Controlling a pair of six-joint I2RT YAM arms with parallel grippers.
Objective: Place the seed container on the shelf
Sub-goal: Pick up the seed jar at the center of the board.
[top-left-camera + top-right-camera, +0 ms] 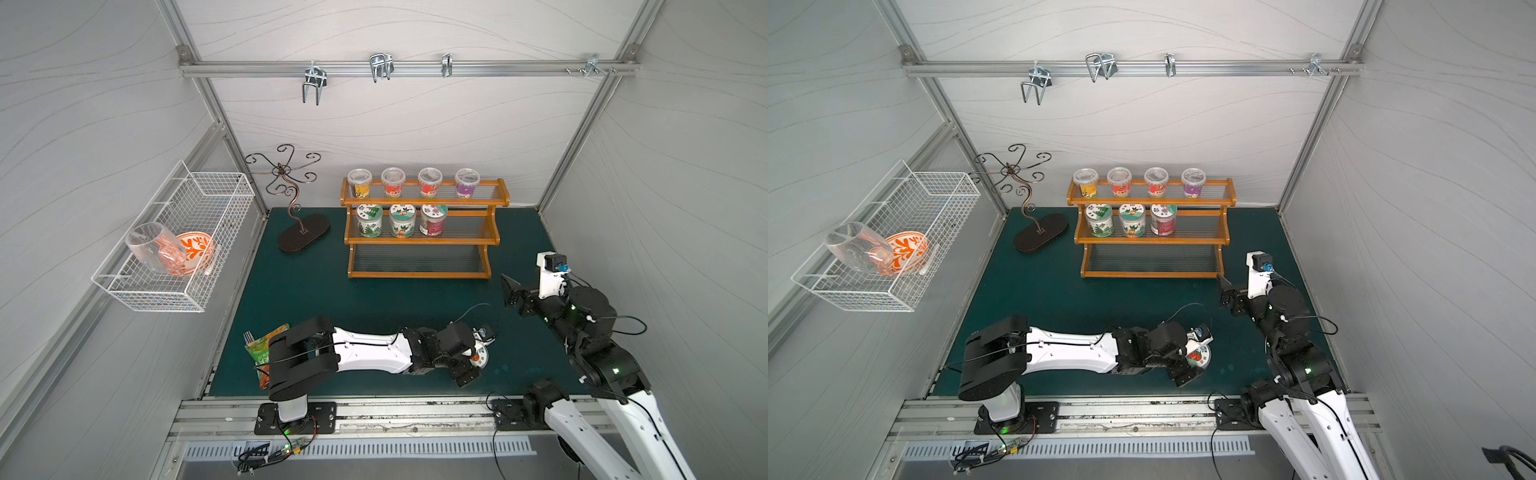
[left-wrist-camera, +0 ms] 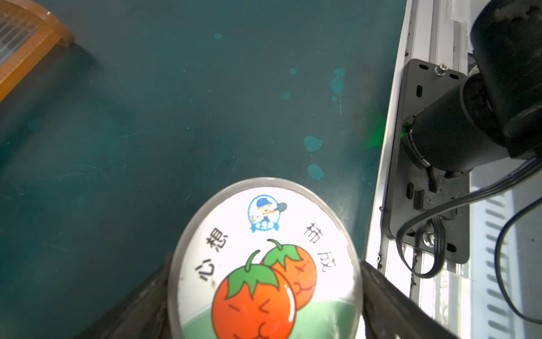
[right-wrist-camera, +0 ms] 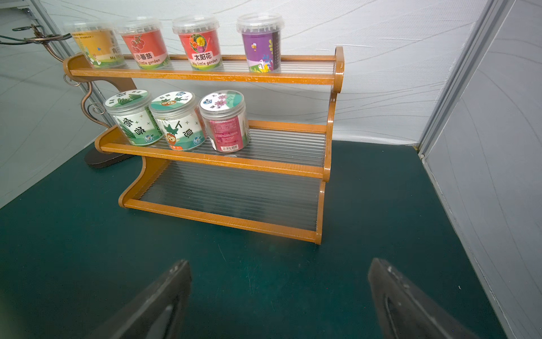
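The seed container (image 2: 264,264), a clear jar with a white lid showing two orange tomatoes, sits near the mat's front edge in both top views (image 1: 482,358) (image 1: 1201,358). My left gripper (image 2: 265,265) (image 1: 476,356) reaches in from the left, with one black finger against each side of the lid. The shelf (image 1: 419,274) (image 1: 1150,274) (image 3: 220,218), an orange-brown stepped rack with ribbed clear panels, stands at the back; a corner of the shelf (image 2: 29,44) shows in the left wrist view. My right gripper (image 3: 278,264) (image 1: 509,286) hovers open off the shelf's front right corner.
Several tubs line the top tier (image 1: 411,183) and three jars (image 1: 401,220) fill the left part of the middle tier. A curly metal stand (image 1: 299,237) is left of the shelf. A wire basket (image 1: 174,257) hangs on the left wall. A snack packet (image 1: 259,349) lies front left.
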